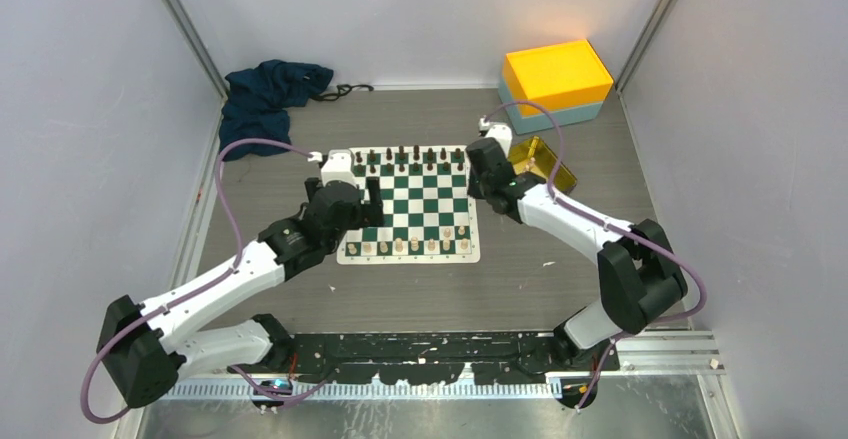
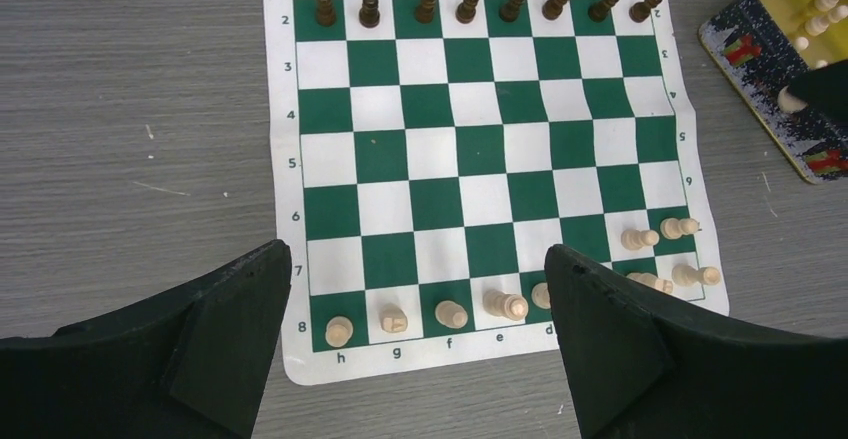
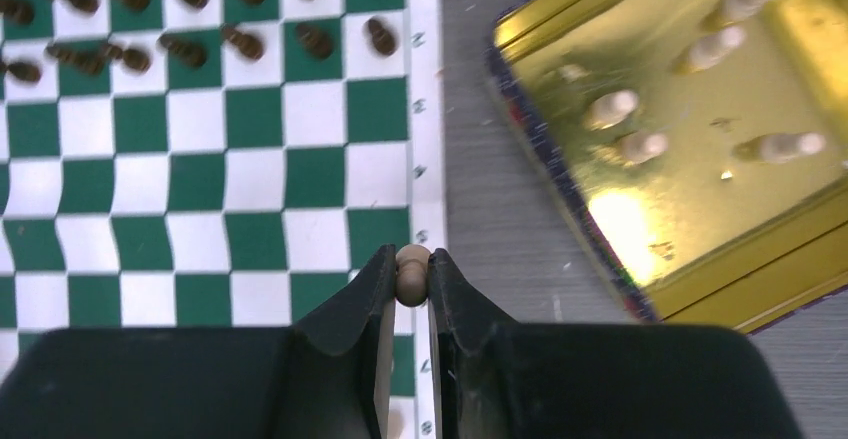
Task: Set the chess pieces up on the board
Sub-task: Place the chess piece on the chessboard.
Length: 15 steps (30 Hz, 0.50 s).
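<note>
The grey wood-grain table (image 1: 520, 279) carries the board (image 1: 420, 206) flat at its centre, with a few pale flecks on the bare surface around it. Just off the board's 3 o'clock edge, with a strip of table between them, lies a shiny gold tray (image 1: 558, 171) set at an angle, and further out toward 1 o'clock a box (image 1: 557, 77), yellow above and pale teal below, sits near the back wall. At 10 o'clock, well apart from the board, a dark blue cloth (image 1: 262, 99) lies crumpled in the far corner — a thin black cord (image 1: 350, 89) lies just beside it along the back edge.
</note>
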Each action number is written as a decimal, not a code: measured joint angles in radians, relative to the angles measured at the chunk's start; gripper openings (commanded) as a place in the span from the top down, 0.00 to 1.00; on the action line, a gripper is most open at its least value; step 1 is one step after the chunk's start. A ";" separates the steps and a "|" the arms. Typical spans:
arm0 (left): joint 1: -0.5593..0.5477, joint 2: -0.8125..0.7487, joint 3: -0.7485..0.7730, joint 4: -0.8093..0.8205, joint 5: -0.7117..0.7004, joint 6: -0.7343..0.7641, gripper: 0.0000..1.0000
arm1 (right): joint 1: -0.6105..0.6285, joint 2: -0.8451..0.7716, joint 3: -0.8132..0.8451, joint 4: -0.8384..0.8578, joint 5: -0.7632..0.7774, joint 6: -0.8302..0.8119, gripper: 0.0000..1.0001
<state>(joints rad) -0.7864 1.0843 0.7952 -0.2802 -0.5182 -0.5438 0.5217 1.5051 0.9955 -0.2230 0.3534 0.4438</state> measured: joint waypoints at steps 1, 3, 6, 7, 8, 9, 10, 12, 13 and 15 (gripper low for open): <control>0.000 -0.011 -0.002 -0.008 -0.002 -0.002 0.03 | 0.032 0.000 0.003 -0.011 0.012 0.000 0.99; 0.000 -0.031 -0.005 -0.018 -0.005 -0.006 0.03 | 0.092 0.000 0.011 -0.033 0.033 0.001 0.99; 0.000 -0.060 -0.013 -0.032 -0.006 -0.010 0.03 | 0.170 0.001 0.024 -0.049 0.063 0.006 0.99; 0.000 -0.067 -0.016 -0.035 -0.008 -0.011 0.03 | 0.199 0.002 0.027 -0.051 0.075 0.008 0.99; 0.000 -0.074 -0.020 -0.037 -0.009 -0.016 0.03 | 0.224 0.005 0.030 -0.052 0.085 0.011 0.99; 0.000 -0.080 -0.023 -0.040 -0.010 -0.019 0.03 | 0.249 0.011 0.034 -0.053 0.097 0.015 0.99; 0.000 -0.086 -0.027 -0.042 -0.010 -0.022 0.03 | 0.268 0.019 0.038 -0.053 0.105 0.018 0.99; 0.000 -0.096 -0.034 -0.049 -0.010 -0.025 0.04 | 0.311 0.049 0.051 -0.056 0.124 0.027 0.99; 0.000 -0.101 -0.037 -0.053 -0.010 -0.025 0.04 | 0.328 0.067 0.058 -0.056 0.129 0.032 0.99; 0.000 -0.111 -0.041 -0.059 -0.011 -0.025 0.04 | 0.355 0.099 0.068 -0.056 0.138 0.038 0.99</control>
<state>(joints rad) -0.7864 0.9733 0.7544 -0.3393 -0.5289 -0.5690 0.8768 1.6039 1.0630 -0.2794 0.4915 0.4820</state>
